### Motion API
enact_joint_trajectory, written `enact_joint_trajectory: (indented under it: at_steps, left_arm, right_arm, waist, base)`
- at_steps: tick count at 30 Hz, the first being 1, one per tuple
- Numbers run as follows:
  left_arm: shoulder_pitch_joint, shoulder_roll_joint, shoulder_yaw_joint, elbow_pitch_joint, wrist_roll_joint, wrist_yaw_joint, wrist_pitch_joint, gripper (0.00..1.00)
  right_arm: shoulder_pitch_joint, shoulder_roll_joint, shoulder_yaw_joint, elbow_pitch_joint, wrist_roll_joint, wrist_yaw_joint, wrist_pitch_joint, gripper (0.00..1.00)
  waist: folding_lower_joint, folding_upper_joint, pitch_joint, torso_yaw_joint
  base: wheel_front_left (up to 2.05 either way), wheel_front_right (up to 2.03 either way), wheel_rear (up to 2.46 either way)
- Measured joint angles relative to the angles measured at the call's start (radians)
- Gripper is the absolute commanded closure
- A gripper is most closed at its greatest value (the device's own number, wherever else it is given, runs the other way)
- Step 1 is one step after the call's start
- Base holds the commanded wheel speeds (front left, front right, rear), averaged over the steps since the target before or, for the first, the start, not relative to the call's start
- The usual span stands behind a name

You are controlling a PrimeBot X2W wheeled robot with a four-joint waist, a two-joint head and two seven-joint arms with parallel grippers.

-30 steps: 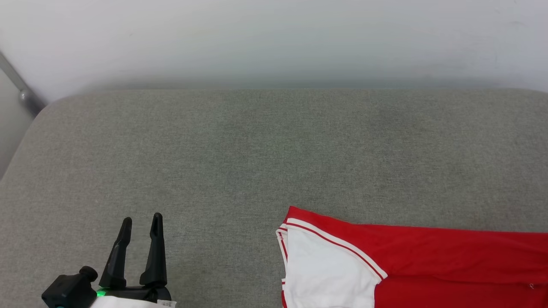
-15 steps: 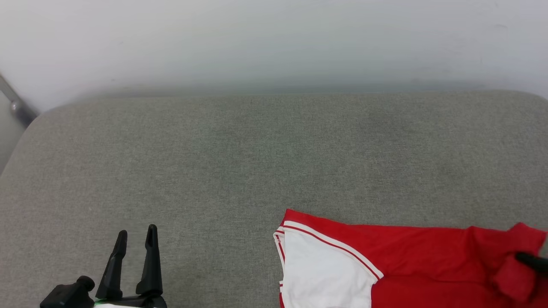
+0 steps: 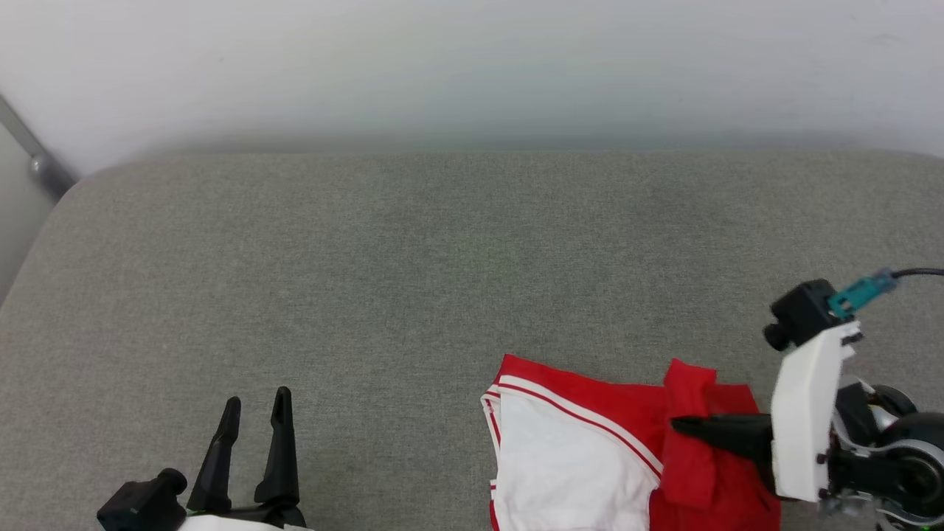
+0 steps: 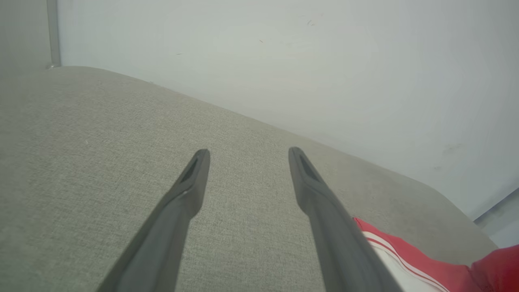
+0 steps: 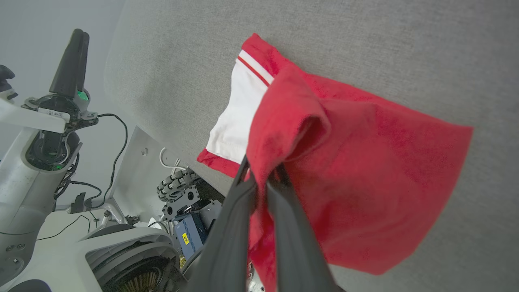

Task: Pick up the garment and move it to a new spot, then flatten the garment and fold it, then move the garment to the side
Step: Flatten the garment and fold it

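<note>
The garment (image 3: 590,413), a red T-shirt with a white sleeve and striped trim, lies at the near edge of the grey cushion, right of centre. My right gripper (image 3: 682,425) comes in from the right, shut on a raised fold of the red cloth, which it holds over the shirt's body. In the right wrist view the two fingers (image 5: 243,190) pinch the garment (image 5: 365,162), whose fold drapes over them. My left gripper (image 3: 254,402) stands open at the lower left, well apart from the shirt. In the left wrist view the gripper (image 4: 245,152) has only grey fabric between its fingers, with the garment (image 4: 405,255) beside it.
The grey cushion (image 3: 442,258) spreads wide behind and left of the shirt, ending at a white wall. A metal bar (image 3: 33,155) runs at the far left corner. The robot's wheeled base (image 5: 178,190) and cables show below the cushion's near edge.
My right gripper has entered from the right, carrying the shirt's red right end leftward and folding it over the body. The left gripper has hardly moved. The camera shifted slightly.
</note>
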Motion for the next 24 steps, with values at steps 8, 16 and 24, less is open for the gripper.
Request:
enact_joint_trajectory:
  at_steps: [8, 16, 24]
  left_arm:
    - [-0.018, 0.007, -0.016, 0.026, -0.005, 0.0, 0.0, 0.0]
    - [-0.04, 0.014, -0.04, 0.054, -0.014, 0.0, 0.0, 0.0]
    - [-0.056, 0.012, -0.056, 0.085, -0.024, 0.0, 0.0, 0.0]
  right_arm:
    - [-0.161, 0.049, 0.192, 0.135, -0.053, 0.0, 0.031, 1.0]
    - [-0.289, 0.109, 0.314, 0.33, -0.064, 0.0, -0.068, 1.0]
    - [-0.346, 0.128, 0.418, 0.498, -0.069, 0.0, -0.15, 1.0]
  waist:
    - [0.0, 0.0, 0.008, 0.008]
    - [0.0001, 0.0, 0.022, 0.025]
    - [0.0, 0.0, 0.034, 0.042]
  base:
    - [0.0, 0.0, 0.0]
    - [0.0, 0.0, 0.0]
    - [0.0, 0.0, 0.0]
